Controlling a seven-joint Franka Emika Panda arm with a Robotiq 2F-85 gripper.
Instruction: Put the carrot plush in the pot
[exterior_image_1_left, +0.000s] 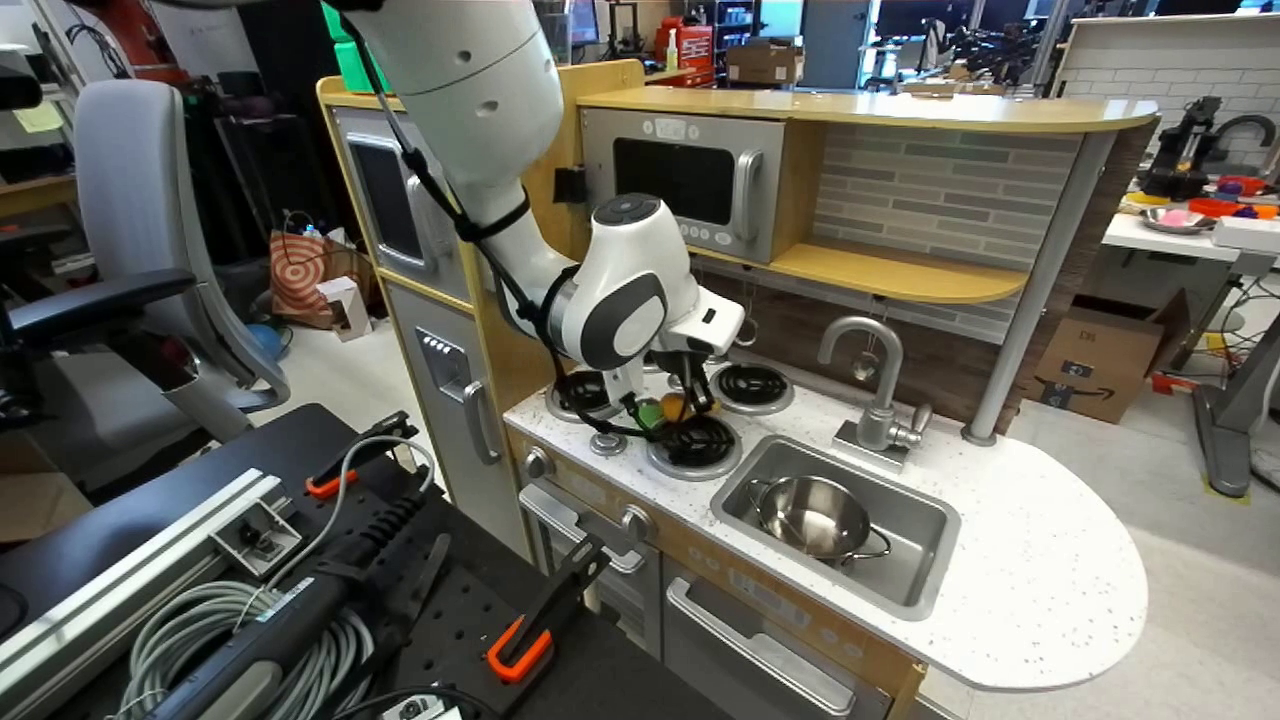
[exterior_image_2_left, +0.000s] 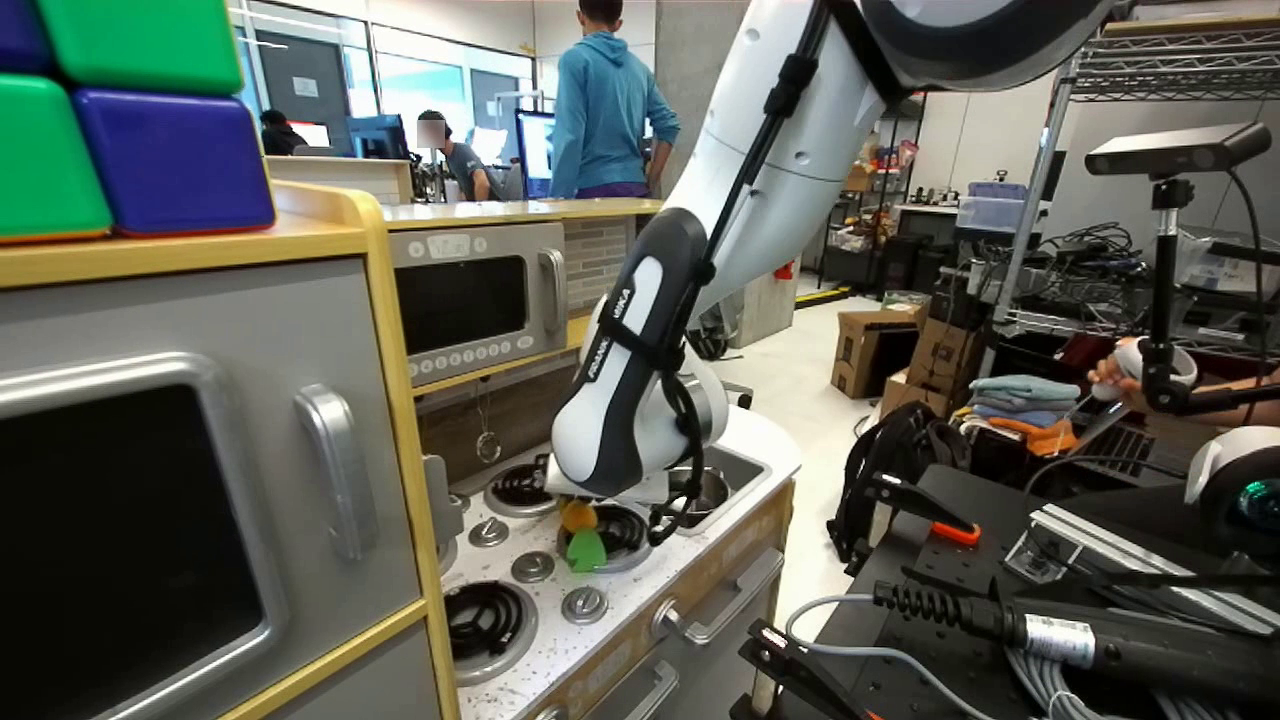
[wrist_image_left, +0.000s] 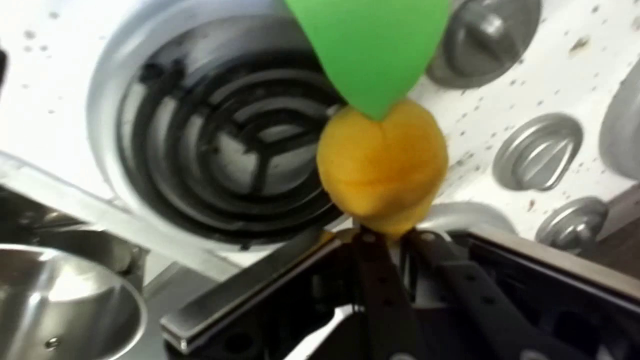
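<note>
The carrot plush (wrist_image_left: 382, 160) is in the grasp of the gripper (wrist_image_left: 392, 236): in the wrist view we see the jaws clenched close together where its orange-yellow body narrows. In both exterior views we find it near the front burner (exterior_image_1_left: 697, 443) closer to the sink (exterior_image_1_left: 915, 565); whether it touches the counter (exterior_image_1_left: 1040, 580) below we cannot tell.

The sink, a dull grey rectangle with rounded corners, holds the pot (exterior_image_1_left: 815, 520), well apart from the plush. We look past the pot's round rim onto shiny silver walls streaked with reflections, and in the wrist view we make out a small stud on the inside. Two thin metal handles loop out from opposite sides. Behind the sink rises a grey faucet (exterior_image_1_left: 877, 428) with a hooked neck. In an exterior view we also see a bag (exterior_image_1_left: 300, 280), reddish with white rings, with things at its mouth too small for us to name.

The counter is white with dark specks and ends in a broad curve. The burner has black coiled rings in a silvery dish, and rounded silver knobs (wrist_image_left: 539, 151) stand near it.

As for the plush, its body looks soft and plump, creased just by the leaf, and its bright green leafy end (wrist_image_left: 372, 50) looks flat, tapering to a point against the orange.
</note>
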